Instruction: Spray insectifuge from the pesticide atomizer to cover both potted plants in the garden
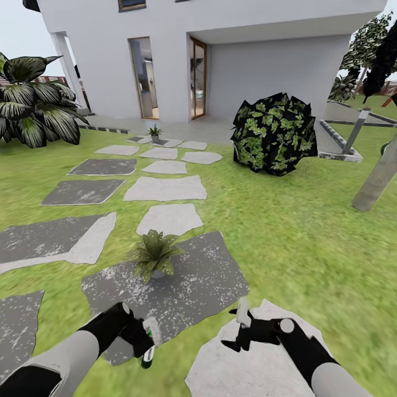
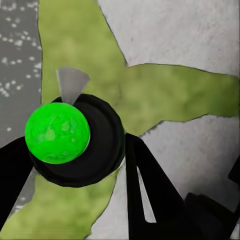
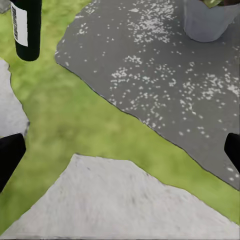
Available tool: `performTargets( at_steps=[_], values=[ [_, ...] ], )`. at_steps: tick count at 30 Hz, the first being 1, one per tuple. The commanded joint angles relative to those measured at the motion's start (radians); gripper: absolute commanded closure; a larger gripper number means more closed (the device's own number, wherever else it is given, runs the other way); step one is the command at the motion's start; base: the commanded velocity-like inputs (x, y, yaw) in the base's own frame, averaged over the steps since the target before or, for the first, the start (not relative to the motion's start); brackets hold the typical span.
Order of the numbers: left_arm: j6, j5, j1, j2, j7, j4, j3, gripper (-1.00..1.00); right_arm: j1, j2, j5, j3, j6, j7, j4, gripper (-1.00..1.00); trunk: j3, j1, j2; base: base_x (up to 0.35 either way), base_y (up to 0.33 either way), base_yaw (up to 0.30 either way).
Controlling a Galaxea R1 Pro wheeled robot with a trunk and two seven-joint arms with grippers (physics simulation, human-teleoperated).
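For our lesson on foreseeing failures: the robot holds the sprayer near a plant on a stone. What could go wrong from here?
1. The left hand holds the atomizer low, short of the near plant; spray may miss some leaves.
2. Reaching in could tip its small pot.
3. The far plant sits well up the path and could get skipped.

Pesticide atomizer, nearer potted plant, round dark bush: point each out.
pesticide atomizer (image 1: 149, 344), head view, on its dark body.
nearer potted plant (image 1: 155, 255), head view, leaf rosette.
round dark bush (image 1: 273, 133), head view, centre foliage.
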Motion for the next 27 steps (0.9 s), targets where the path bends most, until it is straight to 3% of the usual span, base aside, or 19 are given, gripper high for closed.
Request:
performTargets(
  at_steps=[1, 3, 7, 8, 11, 13, 15, 18, 22, 27],
  values=[
    [0.027, -0.032, -0.001, -0.010, -0.020, -0.002, 0.001, 1.00, -0.004, 0.014, 0.038, 0.002, -0.005, 0.023, -0.005, -1.00, -0.001, 0.000, 0.000, 0.000, 0.000, 0.000],
    [0.078, -0.075, -0.002, -0.017, -0.038, -0.003, 0.001, 1.00, -0.008, 0.035, 0.065, 0.002, -0.005, 0.041, -0.009, -1.00, -0.001, 0.000, 0.000, 0.000, 0.000, 0.000],
    [0.120, -0.110, -0.002, -0.020, -0.057, -0.004, 0.001, 1.00, -0.019, 0.077, 0.100, 0.003, -0.005, 0.050, -0.015, -1.00, -0.001, 0.000, 0.000, 0.000, 0.000, 0.000],
    [0.123, -0.113, 0.000, -0.021, -0.058, -0.004, 0.001, 1.00, -0.022, 0.089, 0.124, 0.003, -0.005, 0.050, -0.016, 1.00, -0.001, 0.000, 0.000, 0.000, 0.000, 0.000],
    [0.120, -0.114, 0.005, -0.021, -0.058, -0.004, -0.003, 1.00, -0.028, 0.111, 0.191, 0.003, -0.006, 0.052, -0.016, 1.00, -0.001, 0.000, 0.000, 0.000, 0.000, 0.000],
    [0.102, -0.112, 0.008, -0.021, -0.059, -0.004, -0.028, 1.00, -0.029, 0.114, 0.208, 0.003, -0.006, 0.062, -0.016, 1.00, -0.001, 0.000, 0.000, 0.000, 0.000, 0.000],
    [0.051, -0.111, 0.010, -0.024, -0.060, -0.004, -0.048, 1.00, -0.029, 0.115, 0.213, 0.003, -0.005, 0.080, -0.018, 1.00, -0.001, 0.000, 0.000, 0.000, 0.000, 0.000],
    [-0.008, -0.110, 0.010, -0.051, -0.060, -0.004, -0.059, 1.00, -0.030, 0.115, 0.217, 0.003, 0.003, 0.091, -0.034, 1.00, -0.001, 0.000, 0.000, 0.000, 0.000, 0.000],
    [-0.016, -0.107, 0.009, -0.081, -0.059, -0.004, -0.060, 1.00, -0.032, 0.115, 0.214, 0.002, 0.123, 0.094, -0.071, 1.00, -0.001, 0.000, 0.000, 0.000, 0.000, 0.000],
    [-0.017, -0.102, 0.009, -0.096, -0.057, -0.005, -0.058, 1.00, -0.033, 0.115, 0.213, 0.001, 0.146, 0.094, -0.082, 1.00, -0.001, 0.000, 0.000, 0.000, 0.000, 0.000]
  ],
)
